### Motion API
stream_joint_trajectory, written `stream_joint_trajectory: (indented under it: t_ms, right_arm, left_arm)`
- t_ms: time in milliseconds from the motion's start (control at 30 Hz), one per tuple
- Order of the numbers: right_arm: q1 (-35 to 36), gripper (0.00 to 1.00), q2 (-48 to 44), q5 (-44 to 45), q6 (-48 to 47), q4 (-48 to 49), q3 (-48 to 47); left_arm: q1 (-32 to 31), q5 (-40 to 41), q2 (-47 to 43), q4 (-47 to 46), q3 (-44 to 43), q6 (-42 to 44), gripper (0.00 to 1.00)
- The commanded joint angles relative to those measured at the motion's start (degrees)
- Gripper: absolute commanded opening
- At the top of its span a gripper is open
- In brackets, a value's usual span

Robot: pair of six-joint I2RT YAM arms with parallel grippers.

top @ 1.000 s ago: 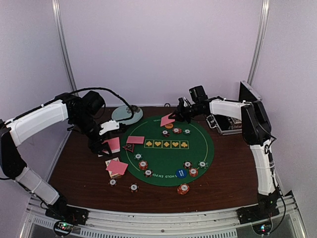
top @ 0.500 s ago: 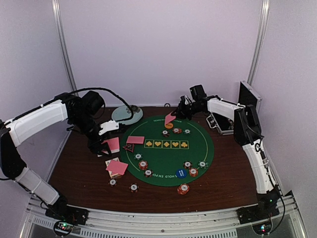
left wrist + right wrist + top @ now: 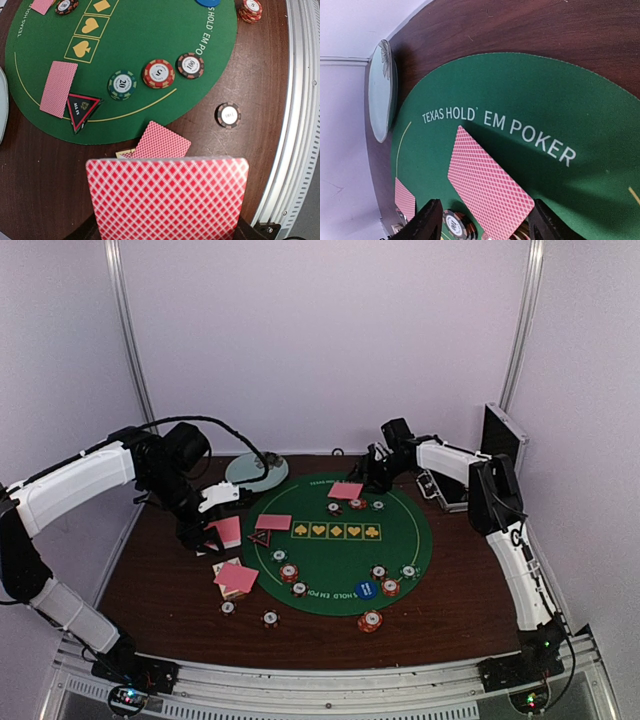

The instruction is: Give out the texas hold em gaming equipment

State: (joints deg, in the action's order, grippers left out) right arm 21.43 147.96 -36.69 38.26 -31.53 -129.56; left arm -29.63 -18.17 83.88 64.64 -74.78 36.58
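My left gripper is shut on a deck of pink-backed cards that hides its fingers, held above the table's left side. In the right wrist view my right gripper stands open at the far edge of the green mat. A single card lies between its fingers, and its near end rests over chips. More cards lie at the mat's left and on the wood. The triangle marker, striped chips and a blue button are spread over the mat.
A pale round plate stands at the back left, just off the mat. The metal case lies open at the back right, behind my right arm. Loose chips sit near the front of the table, along its metal rail.
My right gripper has lowered its card onto the far part of the mat and opened; the card now lies tilted over chips. The left arm and the deck have not moved.
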Motion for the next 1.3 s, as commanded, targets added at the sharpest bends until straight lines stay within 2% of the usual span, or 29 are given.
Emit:
stream_joint_trajectory:
  t_ms: [0, 133, 367, 567, 700, 800, 967, 1267]
  right_arm:
    - [-0.7, 0.65, -6.0, 5.1, -4.5, -5.2, -1.8]
    - [-0.7, 0.73, -9.5, 8.0, -7.4, -7.3, -0.1]
    - [0.1, 0.84, -20.2, 2.2, -6.9, -0.2, 11.8]
    - [6.7, 0.99, -32.7, -3.5, -1.4, 11.5, 30.3]
    - [12.5, 1.00, -39.1, -7.0, 7.2, 22.9, 44.4]
    - [17.4, 0.99, -42.6, -7.5, 12.6, 30.7, 51.0]
    - [24.1, 0.99, -42.6, -7.8, 18.1, 37.4, 54.0]
    - [30.9, 0.95, -35.2, -9.2, 23.9, 44.7, 48.1]
  left_arm:
    - [0.2, -0.9, -2.0, -0.4, -0.2, 0.6, 0.07]
    - [0.2, -0.8, -2.0, -0.4, -0.1, 0.6, 0.07]
    - [0.2, -0.6, -1.9, -0.8, -0.4, 0.2, 0.07]
    - [0.2, 0.5, -1.9, -0.9, -1.3, 0.3, 0.07]
    - [0.2, -0.4, -1.8, -0.9, -1.6, 0.2, 0.07]
    - [0.2, -0.4, -1.4, -1.4, -1.2, -0.6, 0.07]
    - [0.2, -0.9, -0.8, -2.6, -0.9, -1.3, 0.07]
    - [0.2, -2.7, 0.4, -2.8, -2.0, -2.4, 0.07]
